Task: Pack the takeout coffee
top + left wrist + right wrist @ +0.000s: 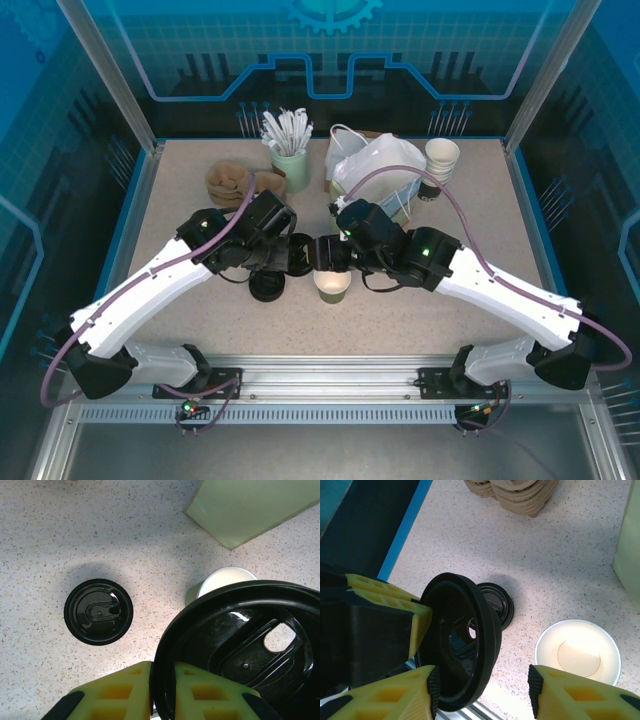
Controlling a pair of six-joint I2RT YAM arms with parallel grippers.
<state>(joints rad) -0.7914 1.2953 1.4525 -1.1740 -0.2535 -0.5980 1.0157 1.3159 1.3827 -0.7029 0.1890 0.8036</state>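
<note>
Black lid (240,645), clenched edgewise in left end effector (162,690), hangs just beside lidless cup (577,652); right end effector (484,680) released.

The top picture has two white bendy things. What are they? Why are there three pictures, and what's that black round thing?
Those are robot arms, a left arm and a right arm, fixed to a table. The top picture looks down from above. The other two come from small cameras on each wrist, so you see the yellow fingers up close. The black round thing is a lid. The left gripper pinches its rim. The right gripper is open, close to it. Below stands an open cup with no lid. Also on the table are spare lids, a bag, stacked white cups, a brown stack and a green cup of sticks.
</note>
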